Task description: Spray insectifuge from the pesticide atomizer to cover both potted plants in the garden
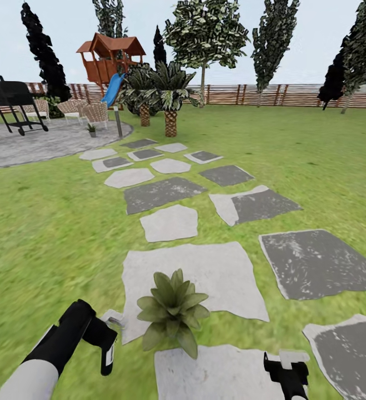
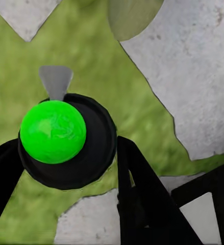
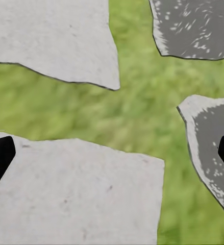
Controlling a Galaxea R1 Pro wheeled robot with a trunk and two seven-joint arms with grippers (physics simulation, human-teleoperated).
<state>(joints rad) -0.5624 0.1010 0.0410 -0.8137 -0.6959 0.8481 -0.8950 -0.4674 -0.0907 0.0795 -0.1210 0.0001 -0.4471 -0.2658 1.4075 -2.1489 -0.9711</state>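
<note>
Left end effector (image 1: 106, 347) clamped on the pesticide atomizer (image 2: 66, 140), just left of the near potted plant (image 1: 173, 310), which sits on a pale stepping stone (image 1: 227, 278); left wrist view alone shows the bright green cap (image 2: 53, 131). Right end effector (image 3: 112, 158) fingers spread apart over lawn (image 3: 142, 117). A second potted plant (image 1: 91, 130) stands far beyond, on the paved patch (image 1: 38, 145).

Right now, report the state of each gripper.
Left gripper: shut on the pesticide atomizer, next to the potted plant.
Right gripper: open, holding nothing, over the stepping stones and grass.
</note>
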